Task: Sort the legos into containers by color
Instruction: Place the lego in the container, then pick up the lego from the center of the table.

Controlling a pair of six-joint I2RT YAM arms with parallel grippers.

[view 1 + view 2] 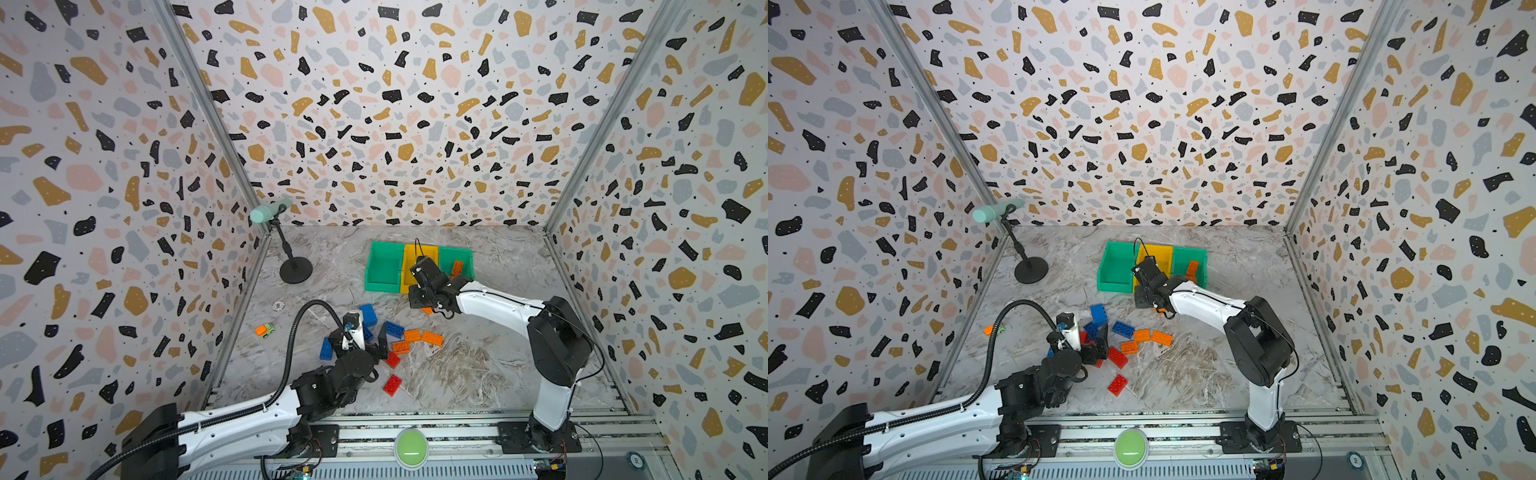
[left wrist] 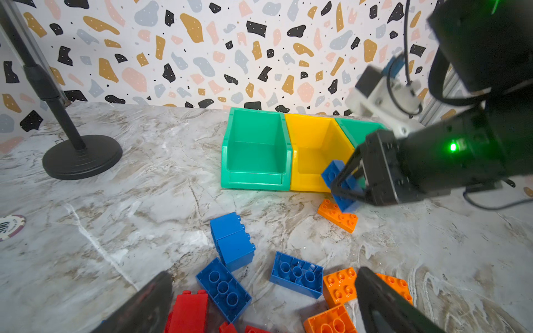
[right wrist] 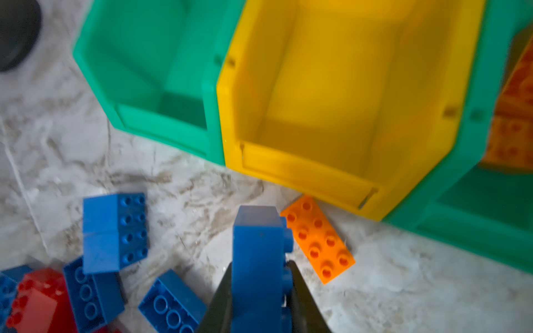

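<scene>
Marble table (image 1: 478,374), boxed in by speckled walls. Left arm (image 1: 249,419) comes in from the near edge and ends over the loose bricks. Right arm (image 1: 498,303) stretches toward the back row of bins. Stand (image 1: 295,270) sits at the far left of the table, well apart from the bins.

Three bins stand side by side, walls touching: left green bin (image 2: 255,129), yellow bin (image 2: 310,129), right green bin (image 2: 357,129). Orange bricks (image 1: 457,268) lie in the right green bin.

Right gripper (image 3: 259,288): jaws narrow, clamped on a blue brick (image 3: 256,245). The brick is held on edge with its studs facing sideways, just in front of the yellow bin's low front wall. An orange brick (image 3: 317,239) lies flat on the table beside it, studs up, one end close against that wall. Cannot tell whether the two bricks touch.

Left gripper (image 2: 265,274): jaws spread wide, gripping nothing, well above the pile (image 1: 395,336).

The pile is blue, orange and red bricks, loose near mid-table, some studs down. A red brick (image 1: 392,385) lies apart, nearer the front edge.

Toy car (image 1: 264,330) is left of the pile, near the wall. Chip (image 1: 278,306) lies between the car and the stand.
</scene>
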